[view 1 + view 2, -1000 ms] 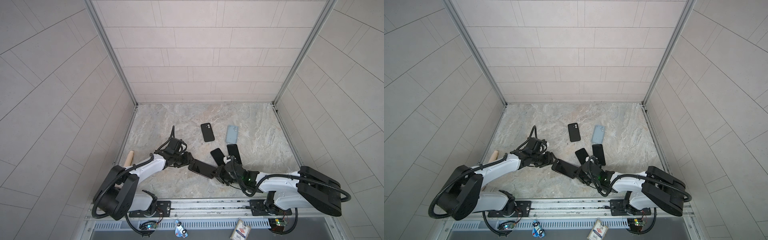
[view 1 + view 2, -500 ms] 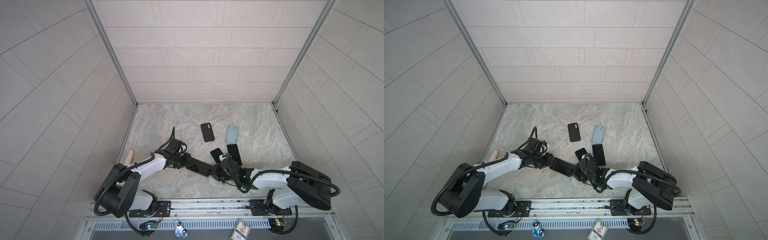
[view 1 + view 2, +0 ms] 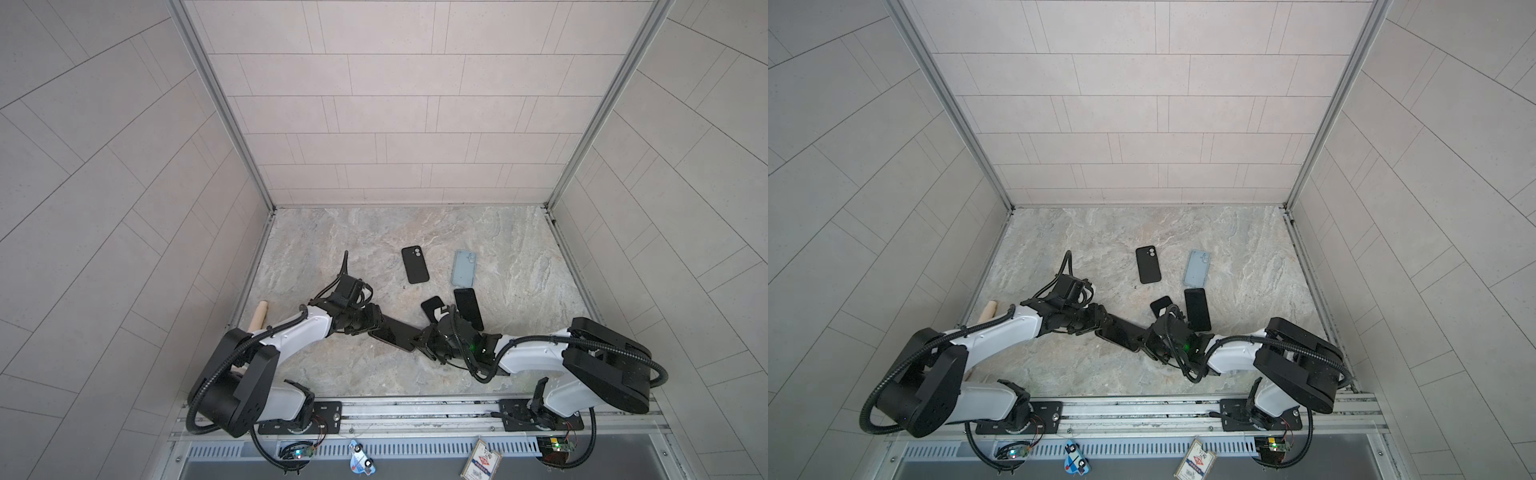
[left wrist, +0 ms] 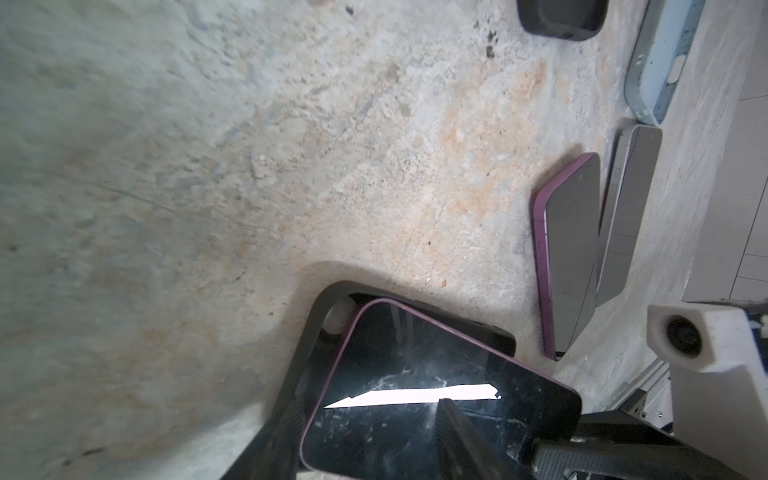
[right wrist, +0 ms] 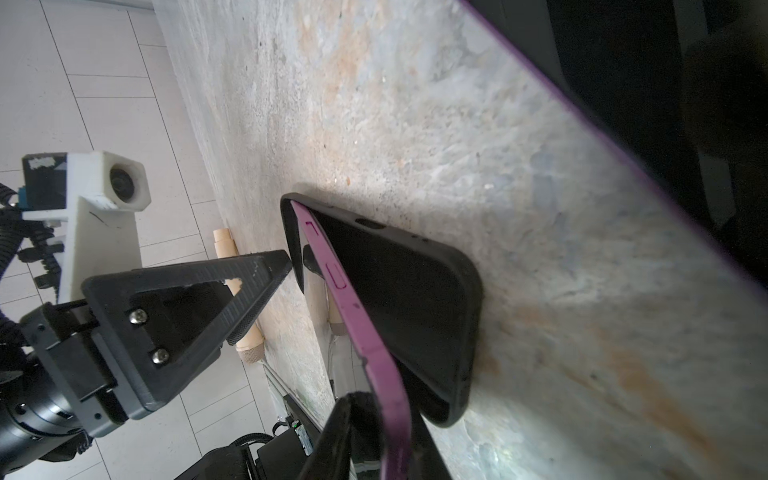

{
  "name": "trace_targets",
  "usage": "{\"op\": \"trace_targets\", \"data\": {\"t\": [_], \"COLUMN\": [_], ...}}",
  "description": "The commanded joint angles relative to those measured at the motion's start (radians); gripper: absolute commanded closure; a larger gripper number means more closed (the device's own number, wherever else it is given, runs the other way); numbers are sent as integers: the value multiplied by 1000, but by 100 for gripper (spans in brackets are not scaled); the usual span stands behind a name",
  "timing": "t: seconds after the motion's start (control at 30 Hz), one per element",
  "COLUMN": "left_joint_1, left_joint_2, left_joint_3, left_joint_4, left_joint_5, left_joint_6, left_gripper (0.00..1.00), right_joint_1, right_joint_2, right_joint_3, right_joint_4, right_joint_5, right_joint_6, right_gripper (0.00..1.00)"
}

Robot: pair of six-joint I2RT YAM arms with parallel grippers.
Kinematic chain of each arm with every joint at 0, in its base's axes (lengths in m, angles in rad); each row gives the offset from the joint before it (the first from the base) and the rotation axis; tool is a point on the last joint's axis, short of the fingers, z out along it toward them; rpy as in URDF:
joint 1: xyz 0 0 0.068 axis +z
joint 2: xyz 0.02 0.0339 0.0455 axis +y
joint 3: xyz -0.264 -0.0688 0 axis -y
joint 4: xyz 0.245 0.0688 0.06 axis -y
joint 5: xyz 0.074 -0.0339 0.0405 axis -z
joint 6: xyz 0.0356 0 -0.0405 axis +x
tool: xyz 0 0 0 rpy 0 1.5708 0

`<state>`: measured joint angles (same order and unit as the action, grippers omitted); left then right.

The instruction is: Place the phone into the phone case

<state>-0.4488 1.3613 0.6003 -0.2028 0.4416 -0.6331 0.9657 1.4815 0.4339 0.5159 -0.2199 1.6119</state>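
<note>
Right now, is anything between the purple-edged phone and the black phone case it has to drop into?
Nothing visible does. The purple-edged phone lies tilted over the black phone case, one end tucked into it, the other raised in the right gripper. What shows of the case's inside looks bare.

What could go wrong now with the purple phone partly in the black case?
The purple phone is tilted, one end in the black phone case, the other lifted; pressing now might jam it crooked. The right gripper pinches only its edge, so it could slip. The left gripper seems to touch just the case's end, so the case may slide.
</note>
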Motion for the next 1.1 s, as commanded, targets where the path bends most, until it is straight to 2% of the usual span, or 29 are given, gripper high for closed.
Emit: {"op": "trace_targets", "data": {"t": [0.0,0.27,0.6,0.83,1.07], "left_joint_1": [10,15,21,22,22], "left_joint_2": [-4,7,59,32,80], "left_joint_3": [33,47,13,22,3], "left_joint_4": [0,-36,3,-28,28], "left_joint_5": [-27,-55,-52,-96,-20], "left_joint_6": [-2,21,10,22,3], "left_gripper": [42,42,42,41,41], "right_joint_1": [-2,-4,-4,-4,-3], "right_joint_2": [16,40,49,51,57], "right_joint_3": [17,19,22,23,26], "right_joint_4": [19,44,52,53,56], "right_joint_5": [-14,-21,-28,-27,-29], "right_joint_6": [26,31,31,31,31], "right_gripper": [78,78,78,78,78]}}
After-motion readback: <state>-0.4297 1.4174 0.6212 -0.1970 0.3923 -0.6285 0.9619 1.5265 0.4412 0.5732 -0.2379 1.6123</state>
